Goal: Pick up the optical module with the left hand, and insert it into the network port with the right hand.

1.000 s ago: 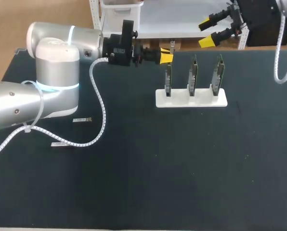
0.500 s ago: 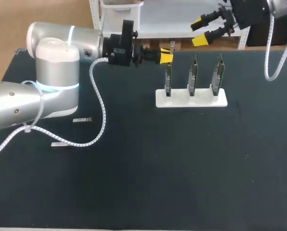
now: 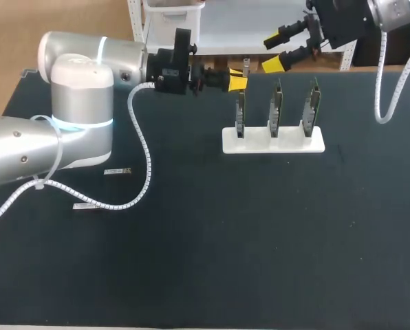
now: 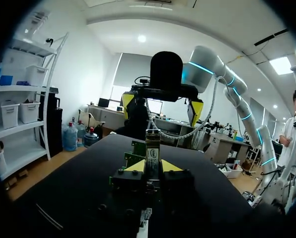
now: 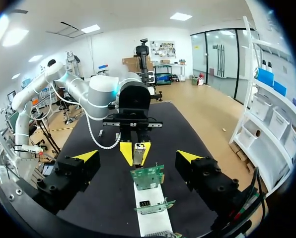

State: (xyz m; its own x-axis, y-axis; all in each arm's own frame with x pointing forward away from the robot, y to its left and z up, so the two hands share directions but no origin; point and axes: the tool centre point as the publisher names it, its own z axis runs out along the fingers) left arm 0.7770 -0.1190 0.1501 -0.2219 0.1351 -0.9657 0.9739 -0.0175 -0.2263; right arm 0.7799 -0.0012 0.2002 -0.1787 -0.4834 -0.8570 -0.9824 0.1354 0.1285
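Yellow-tipped left jaws clamp the optical module (image 3: 245, 67) upright, at 11 o'clock from the white holder (image 3: 274, 143). Spread wide and holding nothing, right jaws hang at 12 o'clock from it. Three green circuit boards (image 3: 276, 106) stand in the holder, one per slot. Two small modules (image 3: 117, 170) lie on the worktop (image 3: 260, 240) at 8 o'clock.

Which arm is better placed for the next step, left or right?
Right. The left gripper is shut on the optical module, holding it near the circuit boards. The right gripper is open and points toward it, so it can probably take the module.
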